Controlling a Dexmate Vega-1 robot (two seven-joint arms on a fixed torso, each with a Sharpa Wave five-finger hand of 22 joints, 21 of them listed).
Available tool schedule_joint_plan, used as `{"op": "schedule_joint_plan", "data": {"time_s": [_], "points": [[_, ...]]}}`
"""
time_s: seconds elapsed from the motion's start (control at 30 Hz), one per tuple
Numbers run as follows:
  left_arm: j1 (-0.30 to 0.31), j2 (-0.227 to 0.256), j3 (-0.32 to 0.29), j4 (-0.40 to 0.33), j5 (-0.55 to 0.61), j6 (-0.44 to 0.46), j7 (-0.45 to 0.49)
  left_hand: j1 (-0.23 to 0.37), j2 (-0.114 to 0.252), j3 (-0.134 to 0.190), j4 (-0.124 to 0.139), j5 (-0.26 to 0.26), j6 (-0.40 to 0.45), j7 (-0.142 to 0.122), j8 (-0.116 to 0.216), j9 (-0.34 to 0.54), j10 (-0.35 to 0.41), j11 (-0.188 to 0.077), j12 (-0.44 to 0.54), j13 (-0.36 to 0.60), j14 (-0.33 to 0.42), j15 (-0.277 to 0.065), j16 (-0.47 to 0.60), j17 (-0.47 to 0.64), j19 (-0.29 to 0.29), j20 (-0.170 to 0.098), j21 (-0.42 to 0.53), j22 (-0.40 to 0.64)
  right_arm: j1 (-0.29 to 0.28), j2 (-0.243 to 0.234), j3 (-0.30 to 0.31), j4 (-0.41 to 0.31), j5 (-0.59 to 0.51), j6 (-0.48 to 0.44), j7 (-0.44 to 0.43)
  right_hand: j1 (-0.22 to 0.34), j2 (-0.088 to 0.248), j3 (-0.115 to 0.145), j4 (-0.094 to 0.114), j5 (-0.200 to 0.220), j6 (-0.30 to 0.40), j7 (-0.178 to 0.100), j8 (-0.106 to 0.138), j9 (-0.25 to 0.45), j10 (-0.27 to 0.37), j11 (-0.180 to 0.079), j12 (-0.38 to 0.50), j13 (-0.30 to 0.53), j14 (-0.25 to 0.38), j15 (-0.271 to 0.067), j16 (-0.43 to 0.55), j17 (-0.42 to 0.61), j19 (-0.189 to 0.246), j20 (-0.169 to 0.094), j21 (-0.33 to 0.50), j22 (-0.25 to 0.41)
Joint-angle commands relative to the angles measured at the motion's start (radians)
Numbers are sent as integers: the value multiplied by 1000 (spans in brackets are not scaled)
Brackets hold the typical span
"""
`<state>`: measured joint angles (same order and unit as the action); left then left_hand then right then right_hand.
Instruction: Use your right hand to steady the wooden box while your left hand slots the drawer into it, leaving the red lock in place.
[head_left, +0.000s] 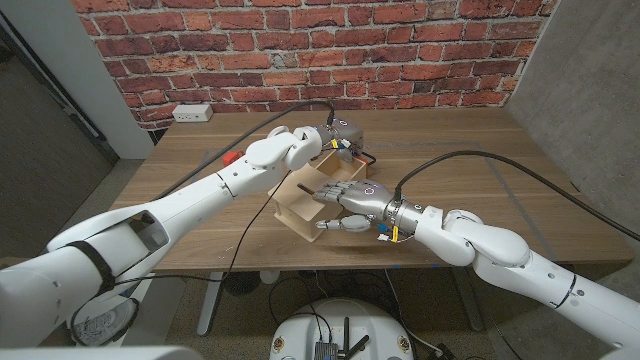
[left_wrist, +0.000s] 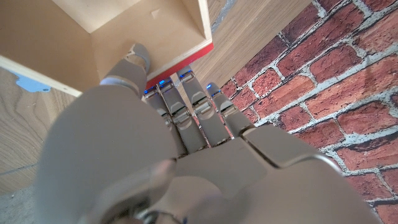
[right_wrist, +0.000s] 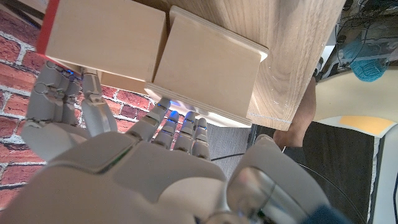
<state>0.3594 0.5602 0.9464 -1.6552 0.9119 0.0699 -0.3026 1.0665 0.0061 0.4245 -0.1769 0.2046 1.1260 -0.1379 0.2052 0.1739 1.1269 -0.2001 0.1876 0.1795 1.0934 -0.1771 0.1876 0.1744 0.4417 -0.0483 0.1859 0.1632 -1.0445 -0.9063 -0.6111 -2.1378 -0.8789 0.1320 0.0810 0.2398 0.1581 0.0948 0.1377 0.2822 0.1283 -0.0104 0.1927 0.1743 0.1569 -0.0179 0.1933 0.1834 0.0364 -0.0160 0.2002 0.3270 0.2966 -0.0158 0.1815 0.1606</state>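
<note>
The pale wooden box (head_left: 296, 208) lies mid-table, also box (right_wrist: 208, 65). My right hand (head_left: 347, 198) rests on its top near side with fingers stretched out, fingertips (right_wrist: 180, 118) touching its edge, thumb apart. The drawer (head_left: 316, 166) runs from the box's far end toward the wall. My left hand (head_left: 335, 137) grips the drawer's far end wall: the thumb (left_wrist: 127, 65) is inside the drawer (left_wrist: 112, 37), and the fingers (left_wrist: 186, 93) lie outside on the red strip (left_wrist: 186, 59). The red strip (right_wrist: 47, 25) edges the drawer (right_wrist: 102, 37), which sticks out from the box.
A small red piece (head_left: 229, 157) lies on the table (head_left: 500, 170) beside my left forearm. A white power outlet (head_left: 192, 112) sits at the table's back left by the brick wall. Black cables arc over both arms. Bare wood spreads to the right.
</note>
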Motion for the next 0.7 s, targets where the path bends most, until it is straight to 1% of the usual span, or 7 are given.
{"op": "schedule_joint_plan", "data": {"time_s": [0.03, 0.4, 0.53, 0.7], "points": [[2, 7, -5, -5, -1, 9, -19, 41, 53, -4, 3, 8, 30, 20, 8, 16, 9, -1, 0, 5, 27, -67, 6, 6, -4, -150, -3, 2, -2, 0, -5, -12, -2, -17, 29, 6, 9, -1, 6, 7, 8, -1, 6, 6, 8, 1, 4, 6, 12, 1, 7, 2, 9, -1, 5, 6], [-7, 2, -4, 13, -18, -4, -27, 42, 54, -5, 3, 9, 30, 19, 8, 16, 8, -1, -1, 5, 28, -67, 6, 6, -3, -150, -3, 2, -4, 1, -7, -16, -12, -27, 30, 6, 9, -1, 6, 7, 8, -1, 6, 6, 8, 1, 4, 6, 12, 1, 7, 2, 9, -1, 5, 6], [-15, 6, -4, 31, -30, -31, -15, 42, 54, -6, 3, 9, 29, 19, 8, 16, 7, -1, -1, 5, 27, -67, 6, 6, -2, -150, -3, 2, -3, 1, -8, -14, -11, -24, 30, 6, 9, -1, 6, 7, 8, -1, 6, 6, 8, 1, 4, 6, 12, 1, 7, 2, 9, -1, 5, 6], [-22, 9, -3, 39, -31, -39, -14, 43, 53, -7, 3, 9, 28, 18, 8, 16, 4, -1, -2, 5, 27, -67, 6, 6, -2, -150, -2, 2, -2, 3, -10, -12, -12, -24, 27, 6, 9, -1, 6, 7, 8, -1, 6, 6, 8, 1, 4, 6, 12, 1, 7, 2, 9, -1, 5, 6]]}}
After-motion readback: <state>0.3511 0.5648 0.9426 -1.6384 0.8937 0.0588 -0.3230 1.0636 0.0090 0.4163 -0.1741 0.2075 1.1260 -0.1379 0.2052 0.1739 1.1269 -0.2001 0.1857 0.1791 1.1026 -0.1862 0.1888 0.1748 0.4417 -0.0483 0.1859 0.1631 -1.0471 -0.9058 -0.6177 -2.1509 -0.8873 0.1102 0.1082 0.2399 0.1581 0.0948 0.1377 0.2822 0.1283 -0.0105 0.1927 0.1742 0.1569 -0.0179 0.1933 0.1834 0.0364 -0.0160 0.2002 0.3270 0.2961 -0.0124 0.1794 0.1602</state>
